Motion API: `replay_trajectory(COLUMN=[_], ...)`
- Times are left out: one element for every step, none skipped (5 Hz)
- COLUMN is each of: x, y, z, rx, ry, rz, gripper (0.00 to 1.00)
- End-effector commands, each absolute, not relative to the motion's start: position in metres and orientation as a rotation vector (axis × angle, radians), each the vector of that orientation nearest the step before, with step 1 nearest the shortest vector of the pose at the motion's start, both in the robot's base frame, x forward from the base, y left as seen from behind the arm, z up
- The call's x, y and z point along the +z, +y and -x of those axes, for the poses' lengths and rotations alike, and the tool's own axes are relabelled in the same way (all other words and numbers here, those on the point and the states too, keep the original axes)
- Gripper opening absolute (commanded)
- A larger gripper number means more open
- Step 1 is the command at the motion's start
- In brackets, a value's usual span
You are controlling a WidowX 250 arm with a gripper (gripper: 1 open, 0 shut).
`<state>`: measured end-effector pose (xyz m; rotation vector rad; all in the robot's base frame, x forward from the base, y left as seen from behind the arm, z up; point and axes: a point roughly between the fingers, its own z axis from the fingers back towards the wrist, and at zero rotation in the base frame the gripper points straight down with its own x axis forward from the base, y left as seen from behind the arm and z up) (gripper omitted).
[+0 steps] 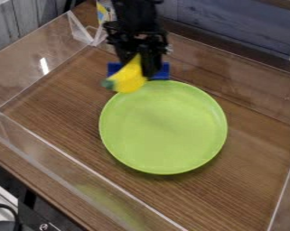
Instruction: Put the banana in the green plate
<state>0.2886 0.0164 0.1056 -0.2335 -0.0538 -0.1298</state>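
While our pincer (135, 65) pinches the banana (130, 75) and hangs it clear above the bench, near the far rim of the green plate (163, 126) (blue block (159, 70) behind), we judge it ready for lowering.

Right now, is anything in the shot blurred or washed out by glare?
In the camera view, the banana in the gripper is smeared by motion blur; the green plate stays sharp with a soft sheen; bright glare streaks the clear wall on the left.
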Motion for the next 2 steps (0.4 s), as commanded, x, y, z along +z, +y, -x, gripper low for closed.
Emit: replay_trajectory(x=[0.121, 0.123], y=[-0.018, 0.014], z=[-0.293, -0.294], rx=[-0.175, -0.148], ry=[-0.122, -0.145], rz=[0.235, 0.208], gripper=[0.00, 0.00])
